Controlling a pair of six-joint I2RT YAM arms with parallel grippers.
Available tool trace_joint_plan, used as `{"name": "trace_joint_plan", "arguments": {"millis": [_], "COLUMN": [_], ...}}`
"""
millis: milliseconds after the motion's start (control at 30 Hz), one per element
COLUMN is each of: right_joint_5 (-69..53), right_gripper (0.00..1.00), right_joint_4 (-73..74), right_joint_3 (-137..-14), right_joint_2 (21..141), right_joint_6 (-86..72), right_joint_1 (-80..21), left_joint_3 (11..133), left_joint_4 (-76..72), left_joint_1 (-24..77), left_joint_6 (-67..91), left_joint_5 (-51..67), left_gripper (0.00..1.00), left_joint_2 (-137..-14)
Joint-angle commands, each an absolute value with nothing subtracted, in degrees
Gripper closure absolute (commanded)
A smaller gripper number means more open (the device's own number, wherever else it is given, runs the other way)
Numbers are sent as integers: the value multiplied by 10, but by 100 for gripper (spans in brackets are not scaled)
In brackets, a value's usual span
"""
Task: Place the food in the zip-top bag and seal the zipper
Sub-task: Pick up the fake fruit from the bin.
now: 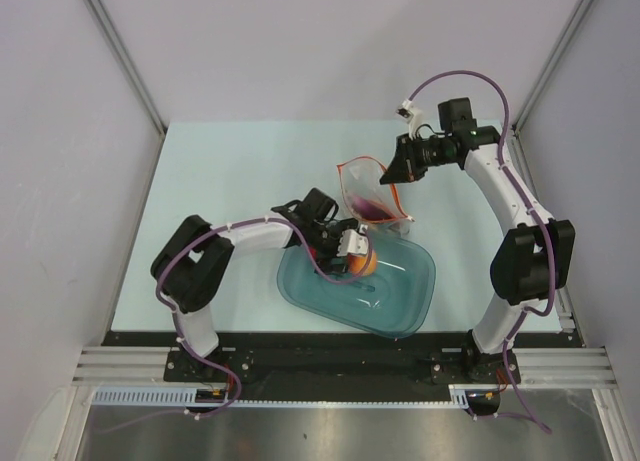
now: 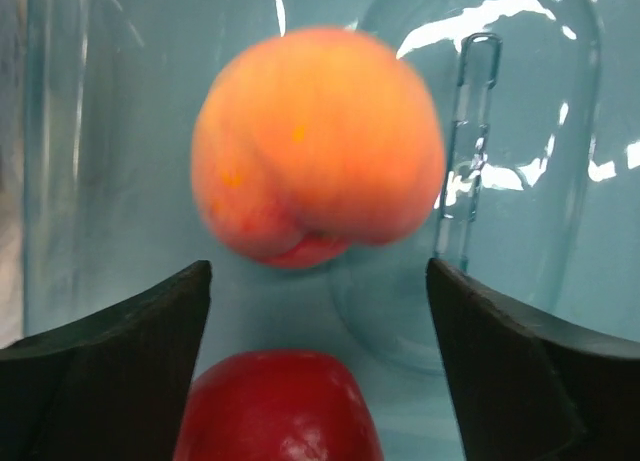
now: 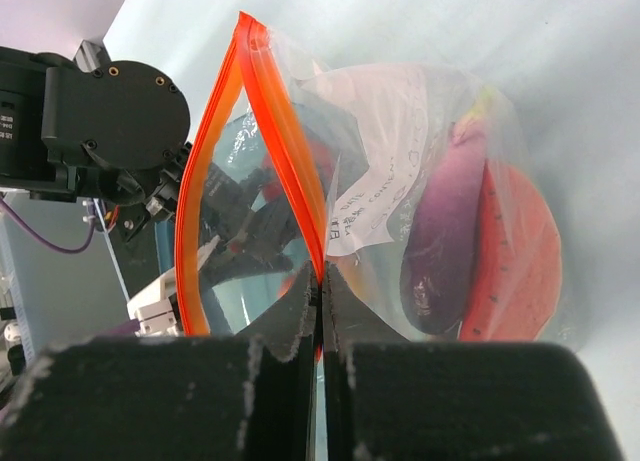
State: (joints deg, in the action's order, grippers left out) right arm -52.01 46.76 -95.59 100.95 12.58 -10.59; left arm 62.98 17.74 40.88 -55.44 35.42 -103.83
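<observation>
Zip-top bag (image 3: 400, 111) gapes, holding eggplant (image 3: 445, 231) and wedge (image 3: 515, 261).

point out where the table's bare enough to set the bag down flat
Widest bare patch: far-left table, between the left wall, left arm and bag. A smaller one lies between the tub and right arm. Crowded mid-table, where bag, tub and left gripper meet.

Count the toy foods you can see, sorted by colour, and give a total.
Orange: 1, fruit in the tub
Red: 1, apple in the tub
Purple: 1, eggplant in the bag
Red-orange: 1, wedge in the bag
Total: 4
</observation>
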Motion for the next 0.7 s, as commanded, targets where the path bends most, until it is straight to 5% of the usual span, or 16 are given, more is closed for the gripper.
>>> {"name": "trace_joint_plan", "arguments": {"millis": [0,67,167,667], "right_joint_5": [-513,-514,-519,-519], "right_gripper": [100,100,100,100], "right_joint_4": [468,469,470,469], "right_joint_3": [-961,-958,-955,-954], "right_joint_2": [1003,1002,1003,1004], "right_joint_6": [137,141,142,141], "right_joint_1": [-109,-108,-105,-106], "left_joint_3": [653,656,644,636], "left_joint_4": [181,182,171,48], "left_joint_1": [416,419,431,499], "left_joint_6": [-568,-551,-533,-419], "left_joint_5": [348,359,361,291], "left_gripper": [14,15,0,0], "left_joint_2": [-1029,-1016,-988,-1031]}}
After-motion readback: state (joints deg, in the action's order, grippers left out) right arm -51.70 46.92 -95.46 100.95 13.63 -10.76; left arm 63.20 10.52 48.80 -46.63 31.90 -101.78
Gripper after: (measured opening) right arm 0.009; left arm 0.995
